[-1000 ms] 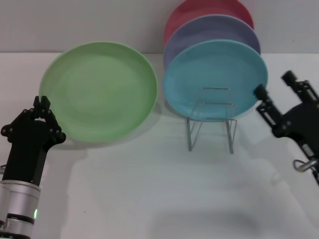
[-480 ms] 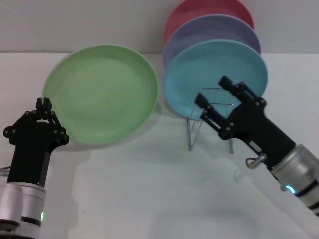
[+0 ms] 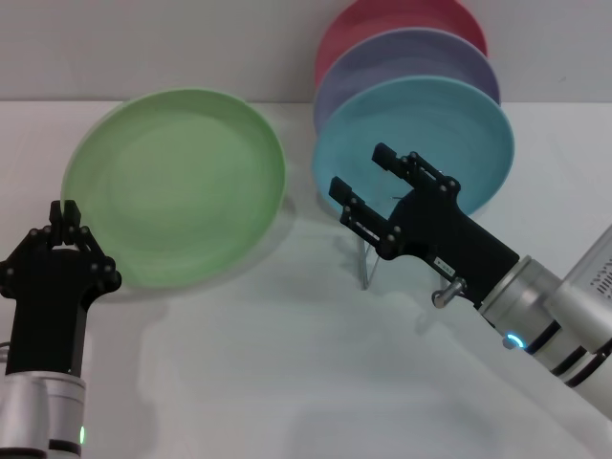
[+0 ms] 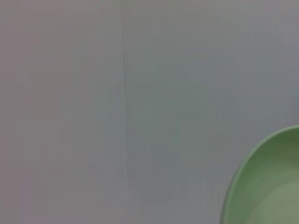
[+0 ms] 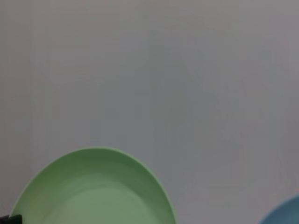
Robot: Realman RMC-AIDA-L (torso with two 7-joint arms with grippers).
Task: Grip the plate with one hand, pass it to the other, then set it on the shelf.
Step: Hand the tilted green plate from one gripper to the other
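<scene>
Plate (image 3: pixel 177 182) is what I watch: light green, tilted up off the white desk (image 3: pixel 287 382), filling the upper left of the head view. Nearest me, at the lower left of the frame, I see the left end effector (image 3: pixel 67 215) with its black fingers pressed together on the plate's near left rim, pinching it. In the left wrist view only an arc of the green rim shows at the lower right against a grey wall. Right of centre I see the right end effector (image 3: pixel 365 182), its fingers spread apart and holding nothing, reaching across toward the plate but apart from it. Just behind it the wire shelf (image 3: pixel 368 263) is mostly hidden. Farther back, at the upper right, stand a turquoise plate (image 3: pixel 449 124), a lavender plate (image 3: pixel 402 57) and a red plate (image 3: pixel 382 19), overlapping.
</scene>
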